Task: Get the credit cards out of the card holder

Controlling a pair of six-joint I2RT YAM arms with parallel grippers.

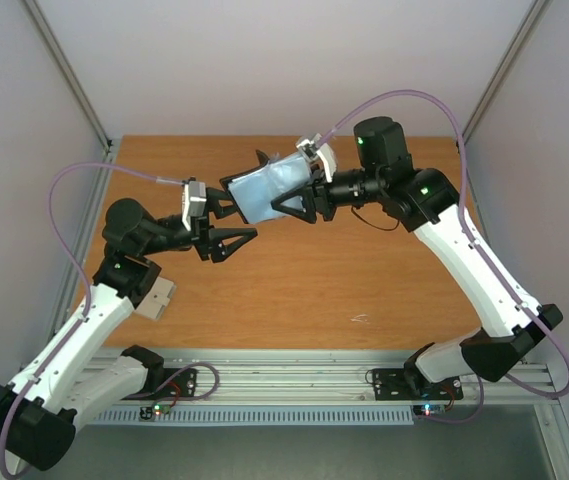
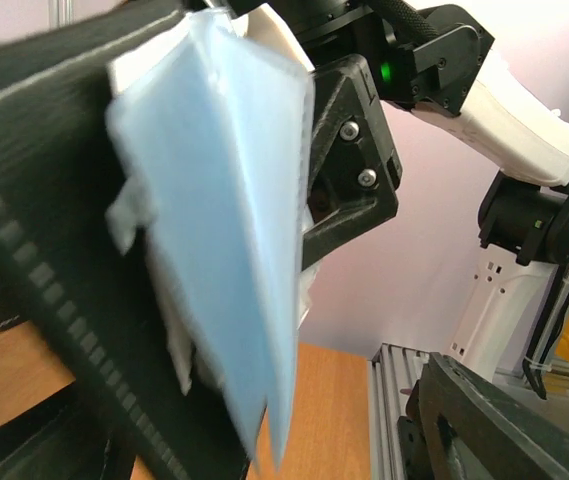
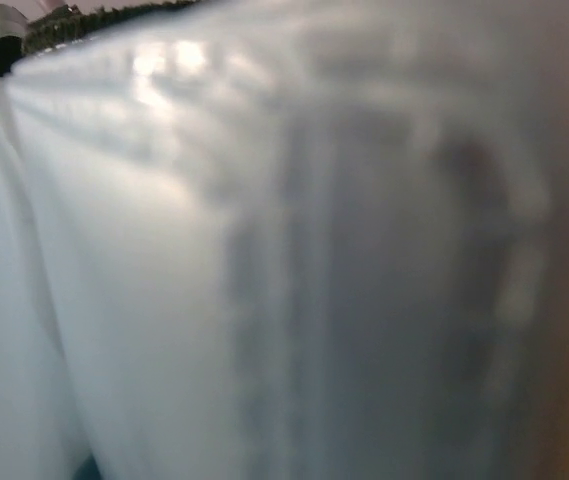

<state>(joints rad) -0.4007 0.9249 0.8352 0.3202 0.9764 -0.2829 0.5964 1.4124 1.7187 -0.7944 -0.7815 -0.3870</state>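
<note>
The card holder hangs open above the table's middle, pale blue inside and black outside. My right gripper is shut on its right side. My left gripper stands open just left of it, the upper finger near the holder's lower left corner, holding nothing. In the left wrist view the holder's blue leaves and black cover fill the left half, and the right gripper's black finger clamps them. The right wrist view shows only a blurred pale surface. No credit cards can be made out inside the holder.
A pale flat card-like piece lies on the wooden table, partly under my left arm. A small white mark is near the front edge. Grey walls close in the table on three sides.
</note>
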